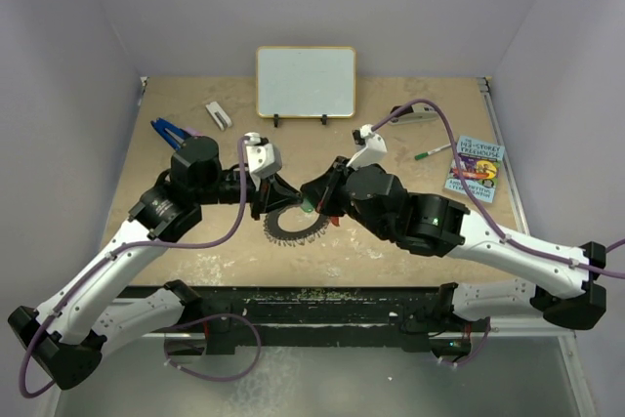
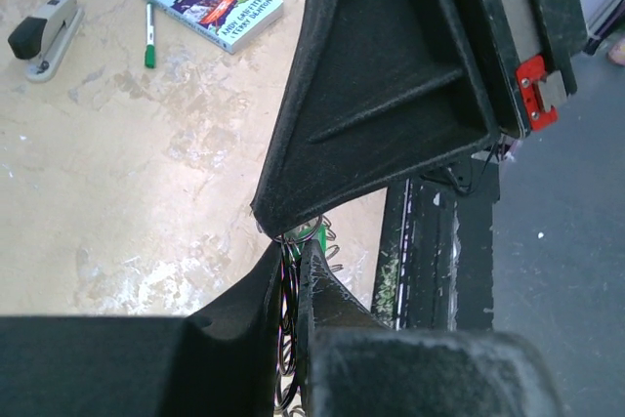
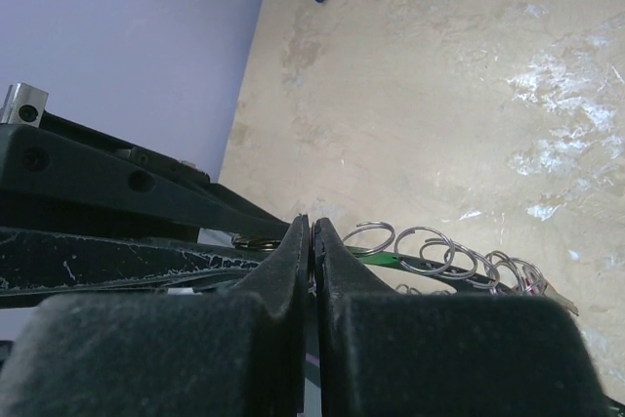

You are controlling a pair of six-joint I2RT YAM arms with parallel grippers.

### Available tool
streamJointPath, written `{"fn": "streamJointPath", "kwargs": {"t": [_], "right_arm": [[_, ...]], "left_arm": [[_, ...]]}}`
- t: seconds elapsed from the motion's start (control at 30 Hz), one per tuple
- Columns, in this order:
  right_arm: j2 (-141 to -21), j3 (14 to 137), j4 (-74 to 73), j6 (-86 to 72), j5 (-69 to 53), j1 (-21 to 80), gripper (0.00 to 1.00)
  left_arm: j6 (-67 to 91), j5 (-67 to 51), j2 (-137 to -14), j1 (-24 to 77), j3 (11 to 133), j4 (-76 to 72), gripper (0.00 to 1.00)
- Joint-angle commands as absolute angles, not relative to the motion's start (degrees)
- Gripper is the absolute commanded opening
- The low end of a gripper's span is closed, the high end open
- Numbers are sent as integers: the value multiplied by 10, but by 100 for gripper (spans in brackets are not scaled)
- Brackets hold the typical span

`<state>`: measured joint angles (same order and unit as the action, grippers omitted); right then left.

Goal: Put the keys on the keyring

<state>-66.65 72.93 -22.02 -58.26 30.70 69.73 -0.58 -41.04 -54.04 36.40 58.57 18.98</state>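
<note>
2 robot arms met over the keyring (image 1: 293, 231) near the middle of the tan table (image 1: 391, 271), as seen from the overhead camera. The left arm (image 1: 117, 251) reached in from 8 o'clock and the right arm (image 1: 508, 241) from 4 o'clock, their tips almost touching above the ring.

The left jaws were clenched on the keyring's rim at about 12 o'clock. The left wrist camera showed thin wire of the ring caught in the narrow slit between its 2 black fingers (image 2: 244, 319). The ring's fringe of small wire loops fanned out toward 6 o'clock. It hung well above the table.

The right jaws were pressed fully together at the ring's 1 o'clock edge. The green key (image 1: 306, 207) sat right at their tips, its green head (image 3: 379, 260) poking out beside the fingers and against the row of silver loops. Whether the jaws actually pinched the key could not be told.

A framed whiteboard (image 1: 305, 82) stood at 12 o'clock along the table's far edge. A paperback book (image 1: 476, 168) lay at 2 o'clock from the ring, a green-capped pen (image 1: 430, 152) just beside it, and a grey stapler (image 2: 44, 31) near the pen. A blue-handled tool (image 1: 168, 130) lay at 10 o'clock, well apart from the arms' work.
</note>
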Motion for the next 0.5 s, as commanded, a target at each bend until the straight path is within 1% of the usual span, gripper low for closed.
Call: {"fn": "streamJointPath", "kwargs": {"t": [0.0,0.33,0.47], "right_arm": [[-660,734,-243,-574,256,699,0],[-668,734,-249,-576,187,697,0],[-672,729,-247,-578,169,694,0]], "left_arm": [[-83,-437,-538,361,627,170,6],[-236,-494,-541,361,653,213,7],[-294,-508,-537,361,656,228,10]]}}
